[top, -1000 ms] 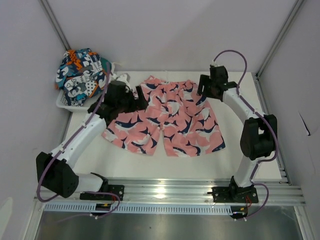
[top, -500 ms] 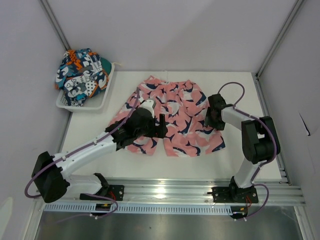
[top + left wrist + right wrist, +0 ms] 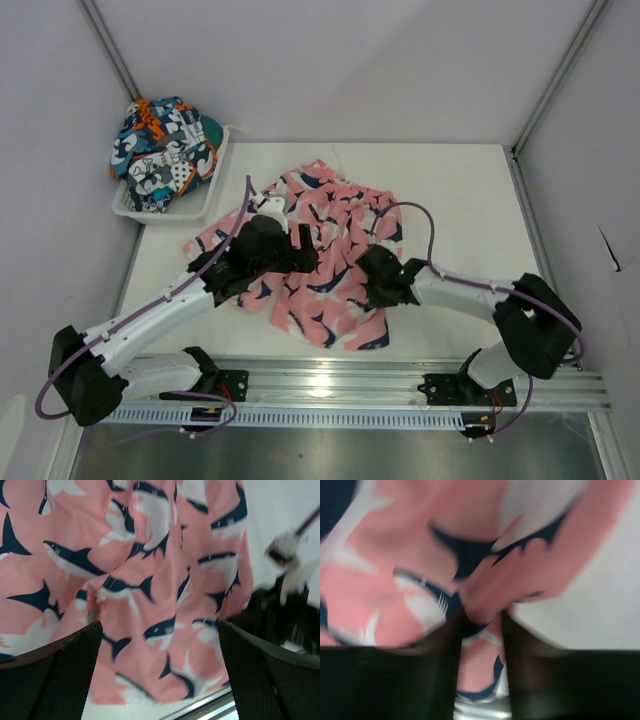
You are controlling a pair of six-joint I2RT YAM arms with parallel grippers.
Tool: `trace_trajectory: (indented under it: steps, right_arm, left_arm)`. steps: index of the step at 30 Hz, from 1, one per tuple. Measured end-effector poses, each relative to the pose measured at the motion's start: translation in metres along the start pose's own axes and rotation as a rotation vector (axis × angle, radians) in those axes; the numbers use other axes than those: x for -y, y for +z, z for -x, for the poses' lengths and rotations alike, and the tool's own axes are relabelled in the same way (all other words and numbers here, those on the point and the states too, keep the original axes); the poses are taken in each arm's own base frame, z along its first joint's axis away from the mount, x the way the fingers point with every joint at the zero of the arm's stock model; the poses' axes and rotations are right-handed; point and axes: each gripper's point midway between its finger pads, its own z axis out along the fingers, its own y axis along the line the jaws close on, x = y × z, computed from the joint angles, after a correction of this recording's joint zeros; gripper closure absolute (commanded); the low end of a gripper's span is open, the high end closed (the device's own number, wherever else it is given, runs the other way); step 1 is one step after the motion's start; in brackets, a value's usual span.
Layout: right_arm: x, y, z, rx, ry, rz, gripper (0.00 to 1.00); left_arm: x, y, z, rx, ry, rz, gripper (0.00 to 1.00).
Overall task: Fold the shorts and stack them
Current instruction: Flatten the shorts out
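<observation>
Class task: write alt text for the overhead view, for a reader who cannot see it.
Pink shorts lie bunched on a white table, the right claw gripping their right side and the left claw over them. Patchwork shorts sit heaped in a white basket at the far left corner.

The white table [image 3: 470,200] I work at carries two things directly. The pink shark shorts [image 3: 330,300] lie rumpled and bunched just toward 9 o'clock of the middle, one leg trailing to the near edge at 6 o'clock. A white basket [image 3: 160,212] sits on the far corner at 10 o'clock, heaped with the patchwork shorts [image 3: 165,150].
</observation>
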Motion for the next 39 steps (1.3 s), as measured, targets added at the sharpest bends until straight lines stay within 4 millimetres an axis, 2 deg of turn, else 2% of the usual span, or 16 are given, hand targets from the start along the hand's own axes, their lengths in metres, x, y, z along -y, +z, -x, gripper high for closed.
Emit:
trace_trajectory:
  steps: [2,3,4,6,8,10,11,13,17,20,22,26,28,31,34,39]
  right_arm:
    - [-0.032,-0.029,-0.026,-0.007,-0.075,0.088,0.36]
    - [-0.044,-0.045,-0.032,-0.002,-0.102,0.137,0.35]
    - [-0.050,-0.061,-0.030,0.017,-0.106,0.169,0.35]
    - [-0.048,-0.083,-0.007,0.072,-0.063,0.198,0.37]
    - [-0.031,-0.100,0.042,0.154,0.044,0.213,0.37]
    - [-0.001,-0.104,0.089,0.231,0.151,0.180,0.37]
    - [0.016,-0.102,0.108,0.257,0.195,0.153,0.37]
    - [0.042,-0.092,0.131,0.273,0.243,0.110,0.39]
    - [0.062,-0.049,0.147,0.186,0.253,0.090,0.50]
    - [0.067,-0.018,0.158,0.137,0.248,0.090,0.53]
    - [0.068,-0.006,0.168,0.124,0.240,0.086,0.54]
    - [0.060,0.007,0.212,0.173,0.210,0.104,0.55]
    - [0.057,0.012,0.230,0.203,0.196,0.109,0.55]
    - [0.055,0.023,0.250,0.228,0.177,0.108,0.55]
    - [0.057,0.040,0.258,0.221,0.170,0.097,0.55]
    - [0.064,0.066,0.248,0.172,0.166,0.074,0.54]
  left_arm:
    - [-0.002,-0.012,0.006,0.024,-0.005,-0.004,0.01]
    - [-0.002,-0.018,0.009,0.036,-0.007,-0.011,0.01]
    - [-0.002,-0.022,0.010,0.042,-0.007,-0.016,0.01]
    - [0.002,-0.029,0.011,0.045,-0.005,-0.042,0.01]
    - [0.007,-0.032,0.009,0.041,0.001,-0.068,0.01]
    - [0.015,-0.034,0.003,0.024,0.020,-0.090,0.01]
    - [0.022,-0.034,-0.004,0.006,0.038,-0.106,0.01]
    - [0.032,-0.035,-0.016,-0.023,0.067,-0.131,0.01]
    - [0.053,-0.033,-0.055,-0.095,0.150,-0.163,0.01]
    - [0.071,-0.035,-0.084,-0.143,0.210,-0.187,0.01]
    - [0.081,-0.034,-0.103,-0.168,0.247,-0.186,0.02]
    - [0.091,-0.023,-0.137,-0.223,0.307,-0.135,0.02]
    - [0.095,-0.014,-0.152,-0.248,0.337,-0.091,0.06]
    - [0.106,-0.001,-0.168,-0.271,0.363,-0.048,0.11]
    - [0.110,0.009,-0.180,-0.293,0.369,-0.025,0.12]
    - [0.116,0.019,-0.190,-0.307,0.369,-0.011,0.12]
